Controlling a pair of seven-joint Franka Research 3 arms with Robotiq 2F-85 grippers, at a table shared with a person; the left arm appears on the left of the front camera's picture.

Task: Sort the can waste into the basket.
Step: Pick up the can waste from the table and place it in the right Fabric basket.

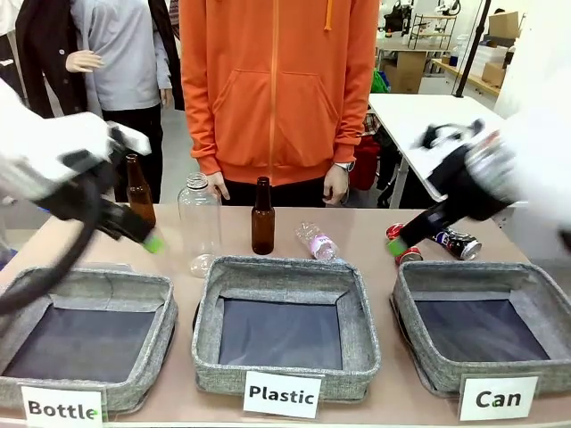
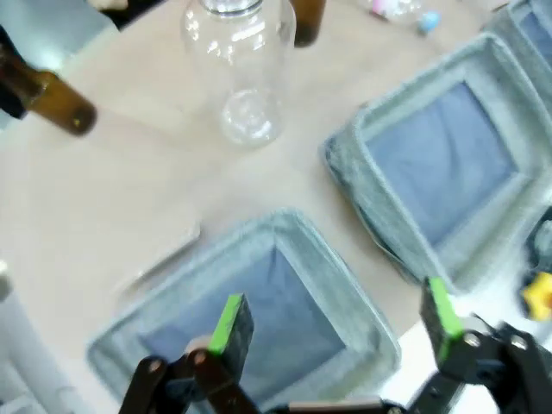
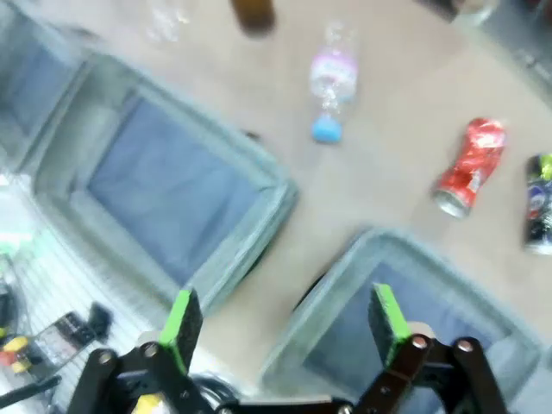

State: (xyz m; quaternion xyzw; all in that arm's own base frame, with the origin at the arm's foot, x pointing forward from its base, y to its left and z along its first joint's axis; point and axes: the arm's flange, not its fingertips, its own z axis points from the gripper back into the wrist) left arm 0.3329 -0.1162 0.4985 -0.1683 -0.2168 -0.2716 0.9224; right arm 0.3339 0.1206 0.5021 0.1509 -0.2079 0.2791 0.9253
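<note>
Front: red can (image 1: 409, 257) and black can (image 1: 457, 242) lie on the bench (image 1: 361, 234) just behind the basket (image 1: 409, 299); left wrist: left end effector (image 2: 336, 319) gaping, idle — right wrist: right end effector (image 3: 285, 315) spread wide, so straddle the red can's waist squarely before closing.

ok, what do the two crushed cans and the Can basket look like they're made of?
Red can: probably thin painted metal. It has a glossy skin, a silver end and a dented body.
Black can: likely the same, with shiny colour print and creases, but it is too blurred to be sure.
Can basket: grey woven fabric, matte, with a soft rolled rim. The lining is darker and smoother.
</note>
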